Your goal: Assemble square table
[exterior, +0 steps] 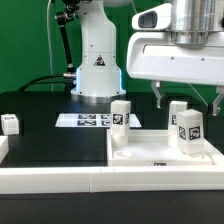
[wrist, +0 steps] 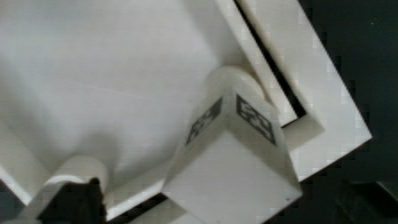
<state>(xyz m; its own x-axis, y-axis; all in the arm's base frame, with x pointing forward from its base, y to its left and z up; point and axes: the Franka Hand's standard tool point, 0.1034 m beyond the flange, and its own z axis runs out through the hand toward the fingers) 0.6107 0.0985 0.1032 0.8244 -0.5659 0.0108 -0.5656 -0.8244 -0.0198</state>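
The white square tabletop [exterior: 150,152] lies flat inside the border rails, rim up. A tagged white leg [exterior: 188,126] stands upright on it near the exterior view's right. My gripper [exterior: 189,97] hangs open just above this leg, one black finger on each side and neither touching it. Two more legs [exterior: 120,113] [exterior: 178,112] stand upright at the tabletop's far side. Another leg [exterior: 10,123] lies apart at the exterior view's left. In the wrist view the leg [wrist: 249,130] fills the middle, over the tabletop [wrist: 107,80], and a black finger [wrist: 71,198] shows on each side of it.
A long white border rail [exterior: 90,182] runs along the front, with another piece at the exterior view's left edge [exterior: 3,148]. The marker board [exterior: 88,120] lies flat behind the tabletop. The robot's base [exterior: 95,65] stands at the back with cables beside it.
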